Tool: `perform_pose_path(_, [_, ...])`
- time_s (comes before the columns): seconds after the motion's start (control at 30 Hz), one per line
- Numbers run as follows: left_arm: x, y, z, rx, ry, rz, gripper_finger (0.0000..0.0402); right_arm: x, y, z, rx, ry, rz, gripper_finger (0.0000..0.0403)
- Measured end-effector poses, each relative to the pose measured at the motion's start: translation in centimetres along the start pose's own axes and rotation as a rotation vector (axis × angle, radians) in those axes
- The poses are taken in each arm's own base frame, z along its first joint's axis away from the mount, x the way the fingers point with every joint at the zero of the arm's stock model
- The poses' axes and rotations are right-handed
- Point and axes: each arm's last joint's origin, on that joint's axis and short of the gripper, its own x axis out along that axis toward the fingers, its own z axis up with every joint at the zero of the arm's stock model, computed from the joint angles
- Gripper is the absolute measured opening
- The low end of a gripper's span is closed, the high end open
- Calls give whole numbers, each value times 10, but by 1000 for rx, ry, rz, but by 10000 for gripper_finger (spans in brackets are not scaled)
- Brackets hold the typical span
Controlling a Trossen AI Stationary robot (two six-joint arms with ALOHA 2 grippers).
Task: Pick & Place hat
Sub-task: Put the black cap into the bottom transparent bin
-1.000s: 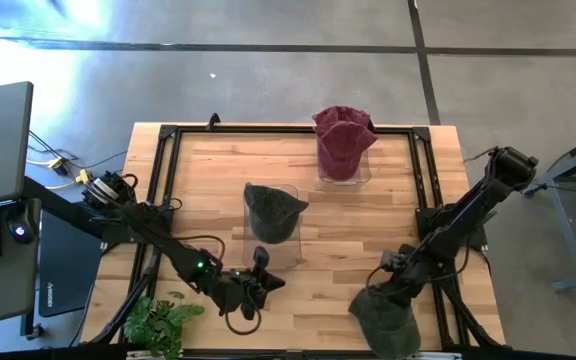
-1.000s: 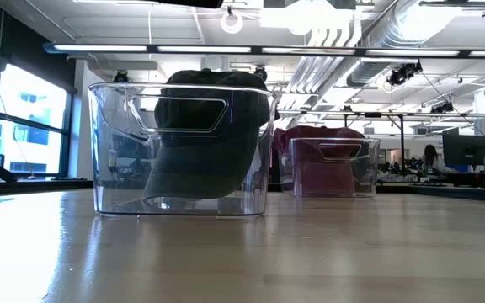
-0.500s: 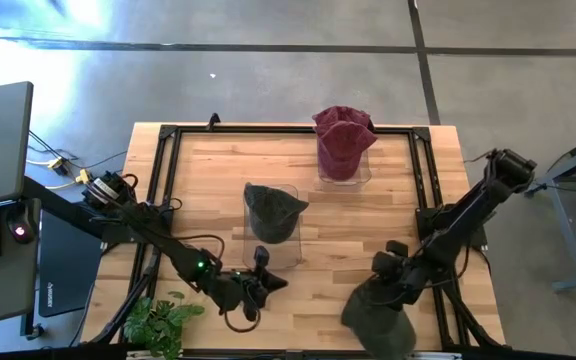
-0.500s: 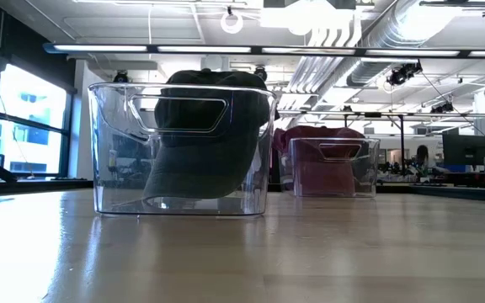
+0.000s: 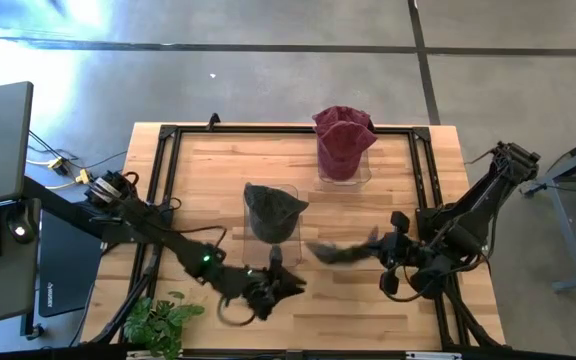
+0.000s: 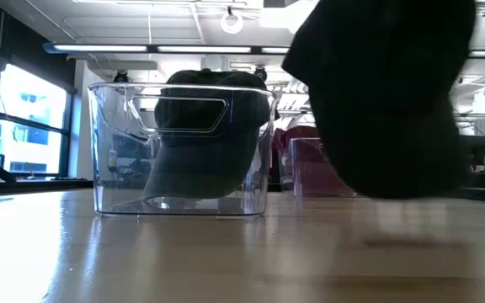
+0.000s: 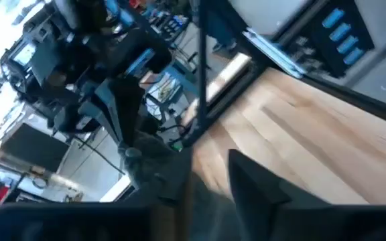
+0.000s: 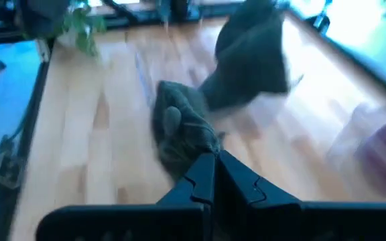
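Dark olive-grey hat (image 5: 340, 251) carried, dark grey hat (image 5: 271, 210) in clear bin, maroon hat (image 5: 344, 140), pale wood-grain counter (image 5: 208, 190), black frame

A dark grey hat (image 5: 340, 251) is held crumpled and blurred above the desk, at about 4 o'clock from the middle.

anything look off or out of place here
One thing: a dark hat hangs stretched out sideways from the right gripper, clear of the table, while the other dark hat and the red hat sit in clear bins.
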Motion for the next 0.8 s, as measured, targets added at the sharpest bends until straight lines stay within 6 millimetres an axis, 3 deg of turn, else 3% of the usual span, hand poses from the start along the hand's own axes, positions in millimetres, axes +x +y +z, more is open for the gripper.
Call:
perform_pose_path(0.13, [13, 14, -8, -40, 13, 14, 164, 3, 2, -2, -25, -26, 5, 3])
perform_pose_path(0.2, [17, 17, -12, -53, 7, 3, 200, 9, 4, -11, -22, -9, 42, 2])
perform_pose_path(0.3, [33, 6, -28, -46, 46, -31, 233, 23, 11, -35, 4, 16, 129, 4])
perform_pose_path(0.47, [51, -25, -45, -12, 30, -198, 243, 47, 26, -86, 58, 93, 366, 2])
perform_pose_path(0.57, [56, -46, -51, -16, -6, -319, 243, 56, 32, -112, 28, 129, 406, 5])
perform_pose_path(0.8, [66, -57, -62, -42, -20, -349, 243, 74, 40, -142, -33, 346, 452, 30])
